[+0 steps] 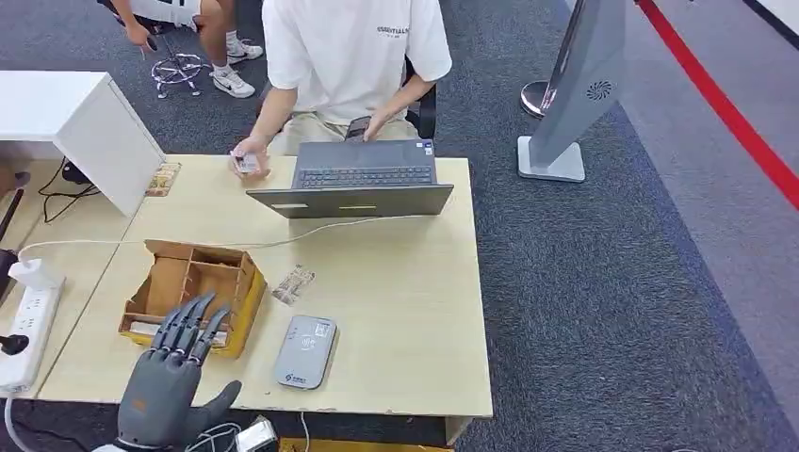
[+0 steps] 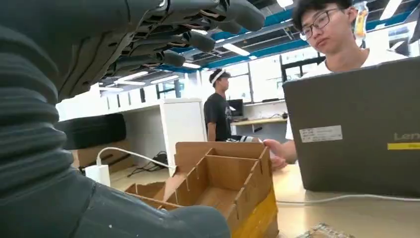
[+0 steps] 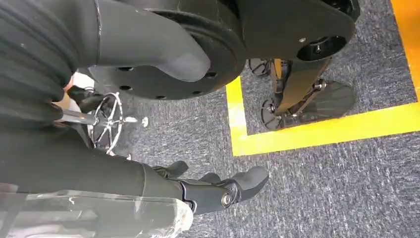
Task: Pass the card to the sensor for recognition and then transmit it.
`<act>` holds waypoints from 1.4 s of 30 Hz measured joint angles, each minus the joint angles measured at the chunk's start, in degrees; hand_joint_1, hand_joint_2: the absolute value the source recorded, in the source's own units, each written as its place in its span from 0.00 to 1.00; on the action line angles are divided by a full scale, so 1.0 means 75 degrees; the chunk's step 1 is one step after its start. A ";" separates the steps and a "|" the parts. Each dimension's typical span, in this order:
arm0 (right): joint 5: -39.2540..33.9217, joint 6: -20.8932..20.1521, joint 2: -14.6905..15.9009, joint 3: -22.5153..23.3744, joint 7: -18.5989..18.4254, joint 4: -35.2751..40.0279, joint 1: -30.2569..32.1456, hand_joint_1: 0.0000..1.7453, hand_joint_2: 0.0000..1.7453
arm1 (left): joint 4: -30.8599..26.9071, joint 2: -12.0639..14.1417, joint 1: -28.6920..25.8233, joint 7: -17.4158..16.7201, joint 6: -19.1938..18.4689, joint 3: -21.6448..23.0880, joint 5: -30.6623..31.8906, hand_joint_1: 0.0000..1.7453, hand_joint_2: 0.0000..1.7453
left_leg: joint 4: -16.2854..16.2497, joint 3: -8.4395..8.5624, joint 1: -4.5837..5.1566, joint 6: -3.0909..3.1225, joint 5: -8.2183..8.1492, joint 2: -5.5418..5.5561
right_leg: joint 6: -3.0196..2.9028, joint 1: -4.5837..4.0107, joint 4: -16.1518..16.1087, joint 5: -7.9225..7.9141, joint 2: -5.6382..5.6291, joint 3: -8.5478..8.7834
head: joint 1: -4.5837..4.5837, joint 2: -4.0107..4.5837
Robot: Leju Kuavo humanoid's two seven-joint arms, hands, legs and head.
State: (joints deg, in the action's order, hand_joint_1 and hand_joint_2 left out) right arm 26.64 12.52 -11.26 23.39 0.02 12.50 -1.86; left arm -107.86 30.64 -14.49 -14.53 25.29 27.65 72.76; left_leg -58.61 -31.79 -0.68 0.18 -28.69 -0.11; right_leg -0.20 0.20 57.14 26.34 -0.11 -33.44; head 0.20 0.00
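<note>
My left hand (image 1: 174, 377) hovers over the table's near left corner. Its fingers are spread above the near edge of a compartmented cardboard box (image 1: 193, 292) and nothing is in it. The left wrist view looks under the fingers (image 2: 188, 29) at the box (image 2: 218, 183). A grey card sensor (image 1: 306, 351) lies flat just right of the box. A small patterned card (image 1: 293, 283) lies between box and sensor; its corner (image 2: 324, 231) peeks in. A seated person's hand holds another card (image 1: 247, 164) beside the laptop (image 1: 353, 184). My right hand (image 3: 218, 191) hangs over the carpet, holding nothing.
The open laptop (image 2: 356, 129) stands at the table's (image 1: 415, 311) far side, with a white cable running along it. A power strip (image 1: 26, 330) lies at the left, a white cabinet (image 1: 85, 122) at the far left. A grey stand (image 1: 575, 94) is on the carpet at the right.
</note>
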 joint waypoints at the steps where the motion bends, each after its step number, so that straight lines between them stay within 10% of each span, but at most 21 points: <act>1: 0.0000 0.0000 0.0000 0.0000 -0.0003 0.0000 0.0000 0.00 1.00 | 0.0041 -0.0037 0.0000 0.0000 -0.0003 -0.0035 -0.0017 0.00 1.00 | 0.0000 0.0000 0.0000 0.0000 0.0000 0.0000 | 0.0000 0.0000 0.0000 0.0000 0.0000 0.0000 | 0.0000 0.0000; 42: 0.0358 -0.0012 -0.0035 -0.0003 -0.0076 0.0029 -0.0002 0.00 1.00 | 0.1868 -0.1169 0.0227 0.0297 -0.0236 -0.1425 -0.0335 0.00 1.00 | 0.0000 0.0000 0.0000 0.0000 0.0000 0.0001 | 0.0000 0.0000 0.0001 0.0000 0.0000 -0.0001 | 0.0000 0.0000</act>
State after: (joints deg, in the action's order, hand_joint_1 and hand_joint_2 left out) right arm 29.33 12.44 -11.52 23.37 -0.55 12.72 -1.88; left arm -93.85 21.88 -12.79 -12.31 23.52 16.96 70.25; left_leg -58.61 -31.79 -0.68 0.18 -28.68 -0.11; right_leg -0.20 0.20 57.14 26.34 -0.12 -33.45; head 0.20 0.00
